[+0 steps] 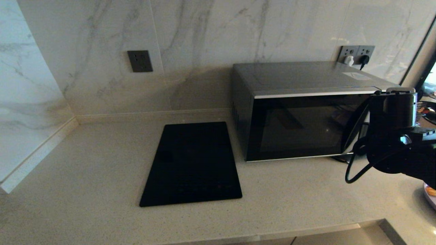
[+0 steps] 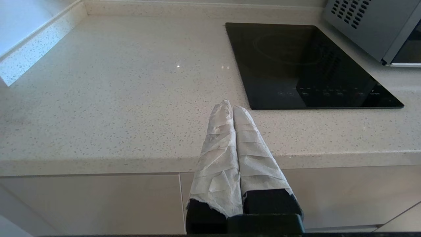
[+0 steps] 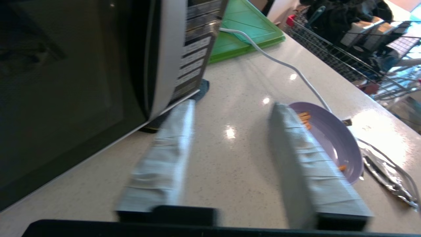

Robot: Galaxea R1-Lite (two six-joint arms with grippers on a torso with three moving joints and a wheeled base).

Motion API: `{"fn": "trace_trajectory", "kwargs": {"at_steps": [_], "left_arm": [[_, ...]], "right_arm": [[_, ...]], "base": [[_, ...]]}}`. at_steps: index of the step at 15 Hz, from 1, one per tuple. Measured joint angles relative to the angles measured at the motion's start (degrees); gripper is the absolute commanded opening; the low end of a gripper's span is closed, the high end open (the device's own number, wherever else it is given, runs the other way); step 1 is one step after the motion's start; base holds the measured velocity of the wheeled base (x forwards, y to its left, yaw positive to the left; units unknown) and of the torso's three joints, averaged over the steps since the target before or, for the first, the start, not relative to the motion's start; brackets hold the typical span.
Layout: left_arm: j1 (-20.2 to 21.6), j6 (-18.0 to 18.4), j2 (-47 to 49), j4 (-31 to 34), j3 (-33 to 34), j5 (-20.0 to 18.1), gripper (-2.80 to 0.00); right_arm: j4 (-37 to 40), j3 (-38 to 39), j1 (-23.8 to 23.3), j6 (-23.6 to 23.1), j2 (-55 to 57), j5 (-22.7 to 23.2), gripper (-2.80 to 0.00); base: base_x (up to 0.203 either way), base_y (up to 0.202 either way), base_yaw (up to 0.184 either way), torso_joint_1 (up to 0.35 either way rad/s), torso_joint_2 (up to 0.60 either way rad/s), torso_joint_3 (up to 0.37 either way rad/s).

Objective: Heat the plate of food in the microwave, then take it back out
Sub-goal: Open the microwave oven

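A: Where's the right gripper (image 3: 230, 154)?
B: Jaws spread, empty, low over the counter (image 3: 236, 177); the microwave (image 3: 82, 82), door closed, is beside one finger, the plate of food (image 3: 332, 141) beside the other.
A: Progress?
B: Judging by that, nothing is heated yet. Left gripper (image 2: 230, 108) is parked, pinched together.
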Motion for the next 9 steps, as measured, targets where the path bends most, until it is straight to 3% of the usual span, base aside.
{"fn": "trace_trajectory", "kwargs": {"at_steps": [6, 9], "left_arm": [[0.01, 0.0, 0.0, -0.02, 0.0, 0.01, -2.8], [0.02, 0.02, 0.0, 0.0, 0.0, 0.0, -2.8]], "right_arm": [[5.75, -0.03, 1.94, 0.62, -1.68, 0.08, 0.0], [5.61, -1.14, 1.97, 5.64, 1.18, -0.21, 0.0]], "base": [[0.0, 0.0, 0.0, 0.0, 0.0, 0.0], [0.0, 0.0, 0.0, 0.0, 0.0, 0.0]]}}
